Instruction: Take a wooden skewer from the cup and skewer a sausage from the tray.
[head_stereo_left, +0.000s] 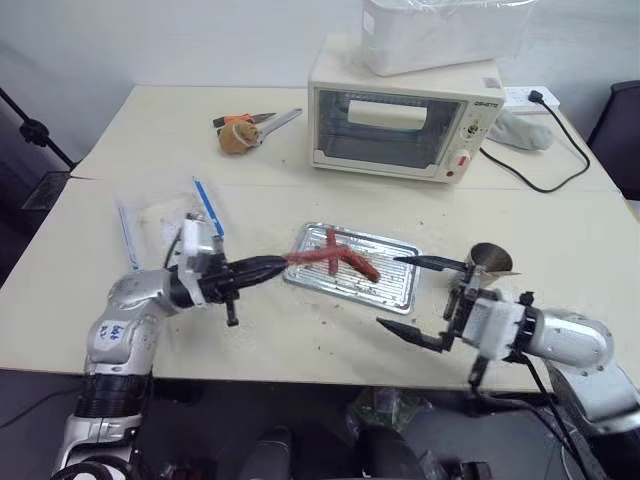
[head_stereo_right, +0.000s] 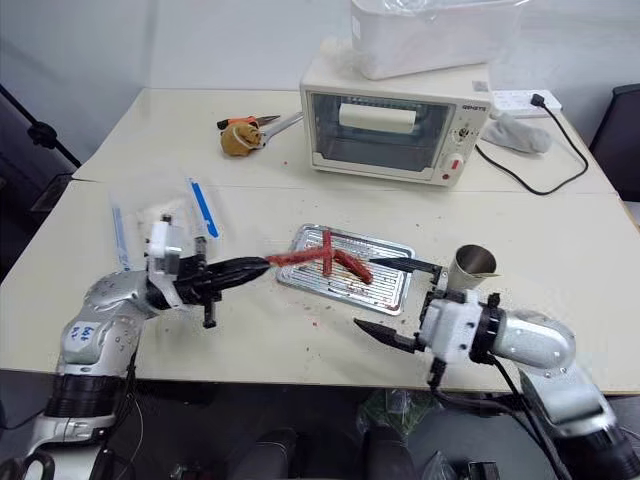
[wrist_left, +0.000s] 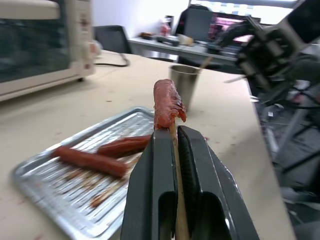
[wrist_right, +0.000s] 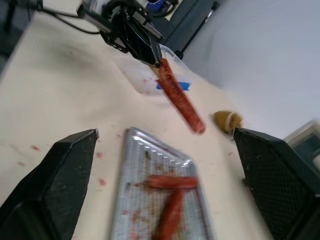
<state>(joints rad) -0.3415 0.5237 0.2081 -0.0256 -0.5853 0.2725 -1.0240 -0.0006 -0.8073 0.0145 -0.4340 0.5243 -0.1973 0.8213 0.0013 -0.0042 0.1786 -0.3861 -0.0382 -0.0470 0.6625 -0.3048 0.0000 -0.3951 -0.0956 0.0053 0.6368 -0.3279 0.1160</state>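
My left gripper (head_stereo_left: 283, 264) is shut on a wooden skewer (wrist_left: 175, 150) with a reddish-brown sausage (head_stereo_left: 308, 257) speared on its tip, held just above the left end of the silver tray (head_stereo_left: 396, 289). Two more sausages (head_stereo_left: 331, 244) (head_stereo_left: 362, 266) lie crossed in the tray. The grey metal cup (head_stereo_left: 490, 261) stands right of the tray. My right gripper (head_stereo_left: 390, 291) is open wide and empty at the tray's right end, beside the cup. The right wrist view looks between its spread fingers (wrist_right: 65, 175) at the skewered sausage (wrist_right: 180, 100).
A white toaster oven (head_stereo_left: 400, 125) with a white box on top stands at the back, its black cord (head_stereo_left: 545, 170) trailing right. A clear plastic bag with blue strips (head_stereo_left: 165, 220) lies behind my left arm. Scissors and a brown lump (head_stereo_left: 240, 135) sit far left.
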